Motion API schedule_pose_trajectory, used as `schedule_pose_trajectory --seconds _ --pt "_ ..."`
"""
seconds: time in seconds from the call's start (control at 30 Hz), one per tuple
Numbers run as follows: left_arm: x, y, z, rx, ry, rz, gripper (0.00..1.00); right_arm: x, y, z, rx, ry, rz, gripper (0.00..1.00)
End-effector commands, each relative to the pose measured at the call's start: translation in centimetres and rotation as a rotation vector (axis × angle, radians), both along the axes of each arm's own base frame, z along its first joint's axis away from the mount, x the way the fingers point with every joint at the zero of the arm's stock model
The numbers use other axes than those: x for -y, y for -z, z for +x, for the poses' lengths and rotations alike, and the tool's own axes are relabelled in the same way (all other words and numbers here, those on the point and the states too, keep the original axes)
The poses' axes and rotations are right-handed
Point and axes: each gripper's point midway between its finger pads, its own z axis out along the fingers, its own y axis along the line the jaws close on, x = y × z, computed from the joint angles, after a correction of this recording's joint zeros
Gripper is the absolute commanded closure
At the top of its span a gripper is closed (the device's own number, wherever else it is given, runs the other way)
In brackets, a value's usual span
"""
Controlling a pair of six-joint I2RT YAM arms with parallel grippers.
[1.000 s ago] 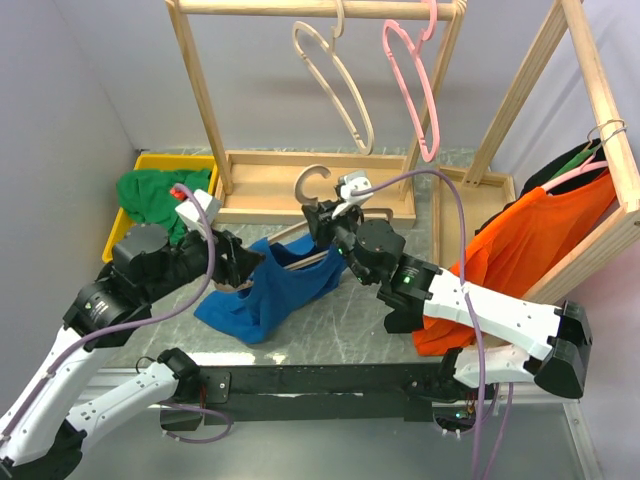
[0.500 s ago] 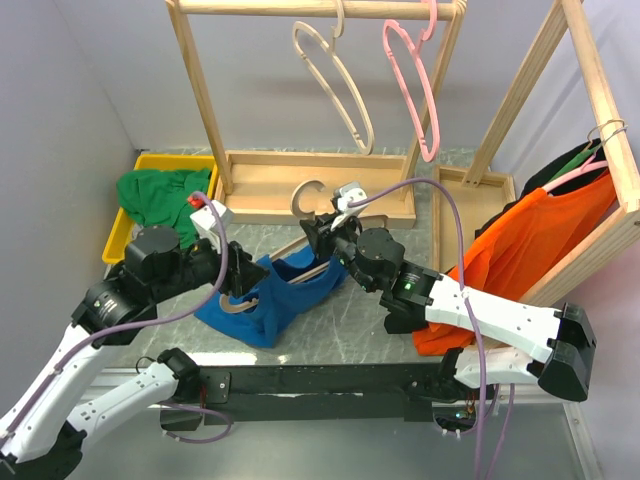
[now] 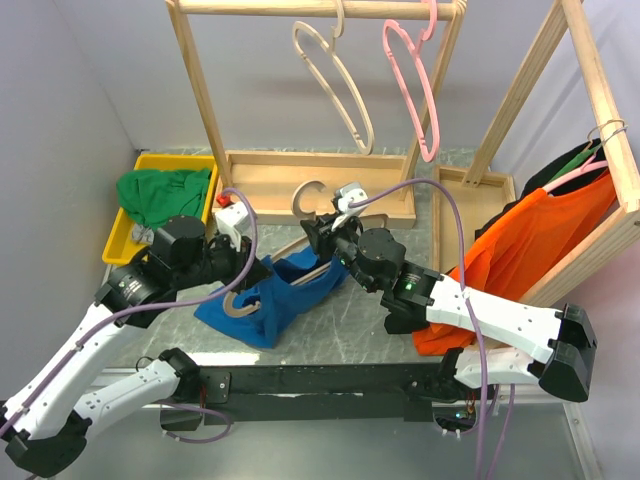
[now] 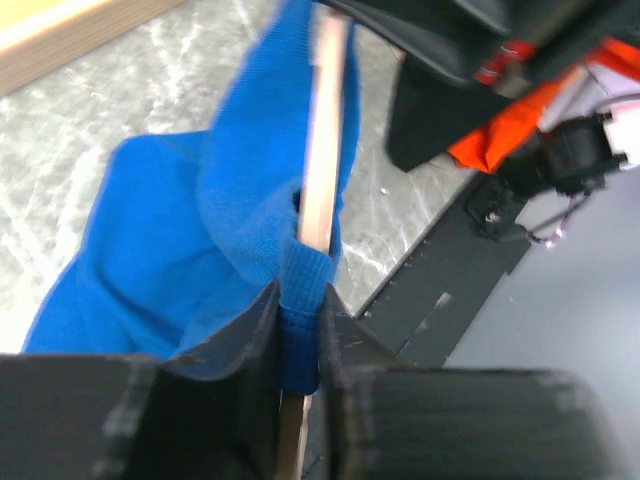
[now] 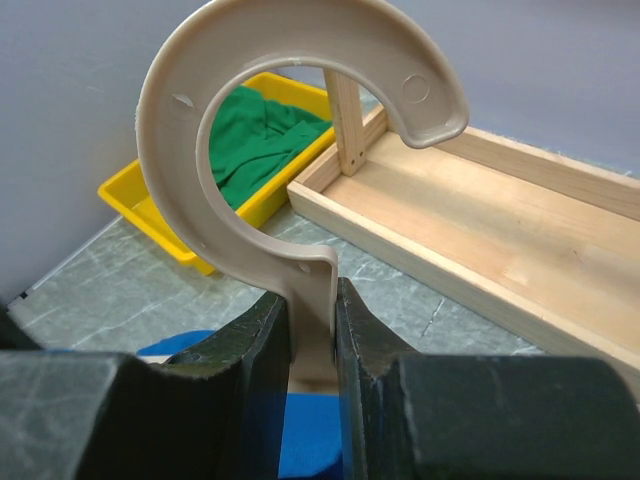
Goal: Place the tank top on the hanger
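The thin pale beige plastic hanger (image 3: 306,196) sits centre frame in the top view. Its hook opens toward the upper right and stands just in front of the long wooden base tray (image 3: 262,186) of the clothes rack. Its long axis slants from that hook down toward the lower left, where one curved shoulder end pokes out of the cloth.

The right gripper (image 3: 322,232) is clamped narrow on the hanger's neck just under the hook; in the right wrist view both black fingers (image 5: 250,350) press the flat stem.

The royal-blue sleeveless fabric tank top (image 3: 285,297) lies bunched on the grey marbled table (image 3: 350,318), draped over the slanting shoulder. The left gripper (image 4: 297,300) is pinched tight on a blue fabric band where the beige arm (image 4: 322,150) runs through.

Bare table lies right of the cloth, up to the hanging orange shirt (image 3: 520,250). The black base rail (image 3: 330,380) borders the lower side, and the yellow bin (image 3: 128,228) holding a green garment (image 3: 160,195) sits at the upper left.
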Motion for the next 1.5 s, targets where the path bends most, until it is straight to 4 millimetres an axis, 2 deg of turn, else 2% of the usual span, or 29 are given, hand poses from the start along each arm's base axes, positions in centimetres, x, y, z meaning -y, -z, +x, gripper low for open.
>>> schedule_pose_trajectory --seconds 0.0,0.03,0.07,0.17,0.2,0.3,0.37,0.47,0.53,0.6,0.8,0.83,0.9,0.93,1.0,1.03,1.07,1.1,1.13,1.17,1.2,1.23,1.27,1.3,1.37,1.4,1.47 --pt "0.3 0.3 0.3 0.003 0.011 0.004 0.92 1.1 -3.3 0.2 0.064 0.035 0.083 1.00" --pt "0.4 0.0 0.5 0.016 0.006 -0.007 0.99 1.2 -3.3 0.3 0.060 0.043 0.082 1.00" --pt "0.3 -0.3 0.6 0.028 -0.005 -0.023 0.99 1.2 -3.2 0.4 0.053 0.057 0.083 1.00" --pt "0.2 -1.3 1.2 0.074 -0.043 -0.072 0.99 1.7 -2.9 0.8 0.028 0.096 0.088 0.68" --pt "0.1 -1.6 1.5 0.088 -0.070 -0.085 0.99 1.8 -2.7 0.9 0.018 0.105 0.090 0.49" --pt "-0.1 -1.8 2.1 0.108 -0.108 -0.110 0.99 2.6 -2.6 0.9 -0.002 0.139 0.109 0.31" --pt "-0.5 -1.6 2.6 0.114 -0.148 -0.107 0.99 3.0 -2.8 0.7 -0.013 0.143 0.129 0.27" --pt "-1.2 -1.5 3.1 0.127 -0.198 -0.102 0.99 3.9 -2.7 0.4 -0.045 0.163 0.165 0.25" --pt "-1.8 -1.6 3.2 0.134 -0.230 -0.101 0.99 4.5 -1.9 0.2 -0.081 0.182 0.189 0.25" --pt "-3.3 -2.1 3.9 0.156 -0.326 -0.098 0.99 5.2 -1.7 -0.3 -0.099 0.189 0.212 0.24" --pt "-7.6 -5.6 6.4 0.255 -0.601 -0.077 0.99 5.6 1.8 -1.3 -0.196 0.171 0.203 0.24" --pt "-8.1 -7.0 6.6 0.278 -0.626 -0.084 0.99 5.6 2.0 -1.4 -0.213 0.175 0.208 0.24" --pt "-8.2 -7.6 7.9 0.293 -0.659 -0.042 0.99 5.6 2.4 -1.5 -0.229 0.175 0.205 0.24" --pt "-8.1 -9.0 8.2 0.317 -0.660 -0.051 0.99 5.6 2.7 -1.6 -0.243 0.175 0.200 0.24" --pt "-7.8 -8.6 10.3 0.301 -0.682 0.003 0.99 5.4 2.9 -1.8 -0.254 0.161 0.192 0.24" --pt "-7.4 -9.6 10.8 0.305 -0.667 -0.005 0.99 5.4 2.8 -1.9 -0.257 0.158 0.199 0.24" --pt "-7.0 -8.8 12.0 0.278 -0.659 0.024 0.99 5.4 2.9 -1.9 -0.260 0.152 0.198 0.24" --pt "-7.7 -9.0 13.0 0.272 -0.673 0.018 0.99 5.0 3.1 -2.3 -0.265 0.126 0.199 0.24" --pt "-7.2 -9.9 13.4 0.281 -0.635 -0.006 0.99 4.9 3.0 -2.4 -0.264 0.113 0.199 0.24" --pt "-6.9 -9.8 14.4 0.276 -0.630 -0.004 0.99 4.7 3.1 -2.6 -0.266 0.097 0.198 0.24" --pt "-7.8 -11.2 15.0 0.295 -0.652 -0.018 0.99 4.3 3.3 -3.0 -0.271 0.068 0.194 0.24" --pt "-7.5 -11.7 15.3 0.298 -0.624 -0.027 0.99 4.2 3.4 -3.1 -0.275 0.059 0.192 0.24" --pt "-7.5 -11.4 16.2 0.280 -0.623 -0.014 0.99 4.1 3.4 -3.2 -0.278 0.052 0.190 0.24" --pt "-8.1 -13.4 16.6 0.310 -0.637 -0.038 0.99 4.0 3.5 -3.3 -0.283 0.046 0.186 0.24" --pt "-7.8 -14.3 17.5 0.317 -0.609 -0.045 0.99 4.0 3.6 -3.3 -0.286 0.044 0.178 0.24" --pt "-8.2 -16.1 17.5 0.345 -0.613 -0.063 0.99 3.9 3.5 -3.3 -0.287 0.044 0.174 0.24" --pt "-8.1 -16.7 18.5 0.347 -0.609 -0.059 0.99 3.9 3.4 -3.3 -0.285 0.039 0.170 0.24"
